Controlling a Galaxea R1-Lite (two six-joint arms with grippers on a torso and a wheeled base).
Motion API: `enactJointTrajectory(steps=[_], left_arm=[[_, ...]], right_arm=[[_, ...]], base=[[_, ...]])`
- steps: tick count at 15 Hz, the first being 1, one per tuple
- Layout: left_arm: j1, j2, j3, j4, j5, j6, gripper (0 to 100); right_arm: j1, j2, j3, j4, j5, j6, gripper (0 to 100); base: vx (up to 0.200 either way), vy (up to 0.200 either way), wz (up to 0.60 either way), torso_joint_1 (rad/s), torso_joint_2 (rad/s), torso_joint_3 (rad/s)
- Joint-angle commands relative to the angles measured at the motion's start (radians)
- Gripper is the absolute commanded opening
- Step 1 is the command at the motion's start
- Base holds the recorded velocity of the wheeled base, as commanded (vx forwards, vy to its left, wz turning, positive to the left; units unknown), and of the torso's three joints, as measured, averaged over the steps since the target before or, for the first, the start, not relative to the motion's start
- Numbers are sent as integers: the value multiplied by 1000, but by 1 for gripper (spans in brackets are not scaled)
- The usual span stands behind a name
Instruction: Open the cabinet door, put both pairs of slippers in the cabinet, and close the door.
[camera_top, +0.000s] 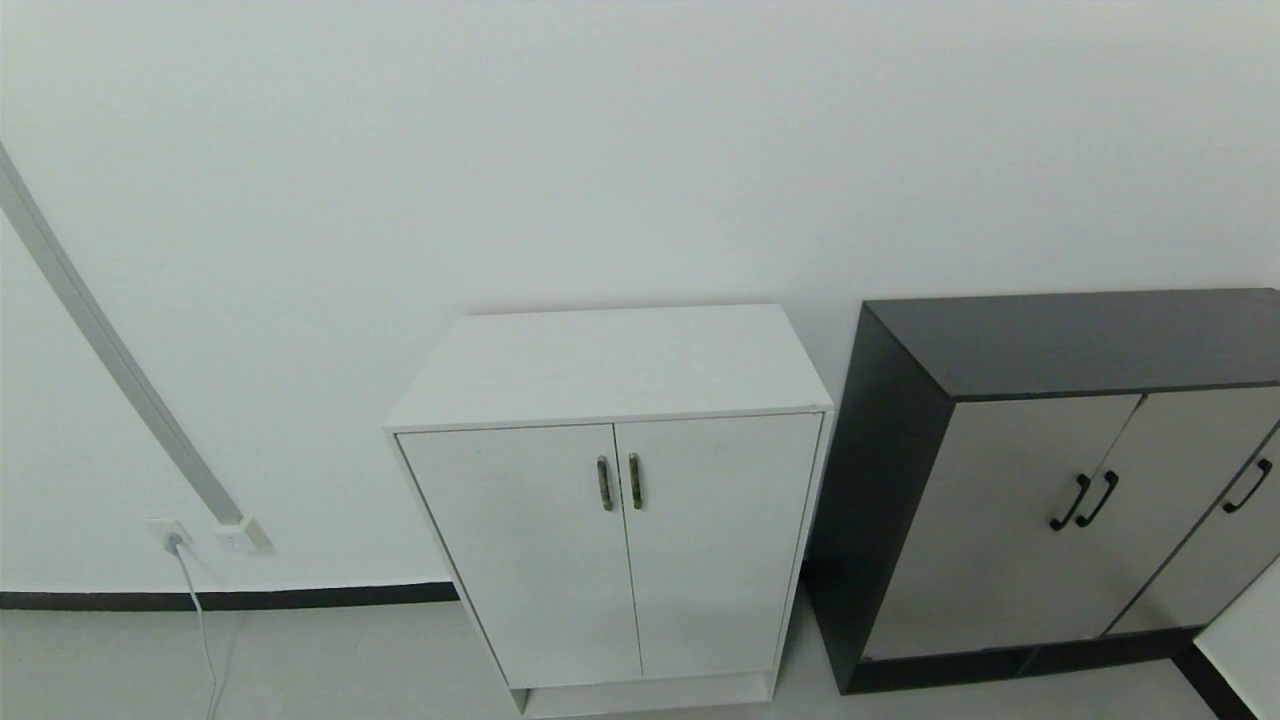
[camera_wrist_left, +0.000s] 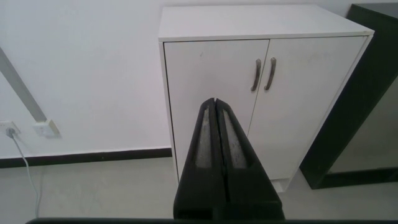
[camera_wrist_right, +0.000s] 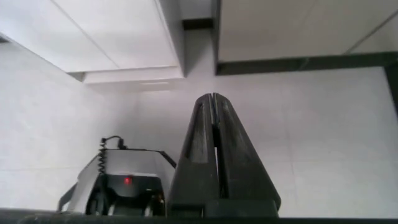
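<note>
Facing closed cabinet (camera_wrist_left: 261, 93): left end effector (camera_wrist_left: 215, 102) pinched together.

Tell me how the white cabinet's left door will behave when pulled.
The left door likely swings as a rigid panel, hinged opposite its handle at the centre seam. That slim handle may slip. The white cabinet might shift.

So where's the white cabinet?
In the head view the white cabinet stands centre, against the wall, doors shut, with the black cabinet just to its right.
</note>
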Motion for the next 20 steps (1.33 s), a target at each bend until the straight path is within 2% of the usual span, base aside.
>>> enactJointTrajectory(steps=[1, 3, 8, 11, 15, 17, 20], left_arm=[[0, 1, 0, 0, 0, 0, 0], [0, 1, 0, 0, 0, 0, 0], [0, 1, 0, 0, 2, 0, 0], [0, 1, 0, 0, 2, -2, 0], [0, 1, 0, 0, 3, -2, 0], [0, 1, 0, 0, 3, -2, 0], [0, 1, 0, 0, 3, -2, 0]], right_arm=[[13, -138, 0, 82, 3, 1, 0], [42, -255, -2, 219, 3, -12, 0], [43, -348, 0, 205, 2, -9, 0], [-9, -488, 0, 205, 2, -9, 0], [-4, -720, -2, 205, -3, -9, 0], [-3, -718, -2, 206, -51, -9, 0], [-4, -718, 0, 205, -69, 1, 0]], base=[[0, 0, 0, 0, 0, 0], [0, 0, 0, 0, 0, 0], [0, 0, 0, 0, 0, 0], [0, 0, 0, 0, 0, 0], [0, 0, 0, 0, 0, 0], [0, 0, 0, 0, 0, 0], [0, 0, 0, 0, 0, 0]])
